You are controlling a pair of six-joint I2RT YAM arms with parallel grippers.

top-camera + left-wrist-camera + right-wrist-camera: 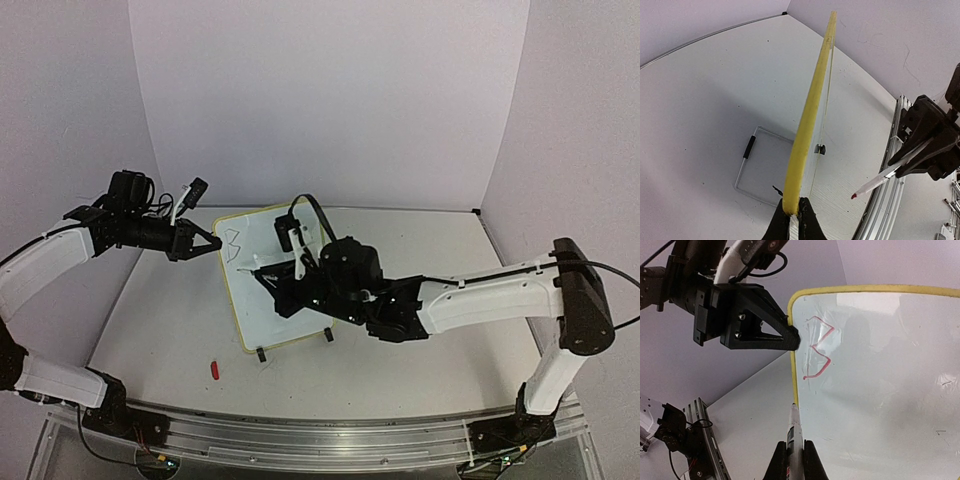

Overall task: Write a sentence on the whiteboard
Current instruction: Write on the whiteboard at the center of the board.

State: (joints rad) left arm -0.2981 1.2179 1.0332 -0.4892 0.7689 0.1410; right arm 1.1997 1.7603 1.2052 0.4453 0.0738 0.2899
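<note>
Left gripper [794,210] of mine is closed tight on the yellow rim of the whiteboard [245,298], pinching it at the far left corner. From my left wrist camera I see that rim edge-on, running up and away from between my fingers. The whiteboard sits mid-table [170,330], tilted, with its two black feet [261,354] at the near edge and its writing face turned toward my right arm. My right gripper [792,462] is clamped on a white marker [795,427], the barrel sticking straight out from between the fingers toward the board's left rim. In the right wrist view the marker's tip points at the spot just below the writing. From the left wrist view its red tip looks to hang a little off the board's face, though I cannot tell for certain whether it touches. On the board, close to the corner I am holding, there is one red mark [821,338]: a zigzag stroke shaped like a 3, or a B without its upright. It is the only writing I can see. A small red piece [214,370] lies on the table, near and to the left of the board's feet.
</note>
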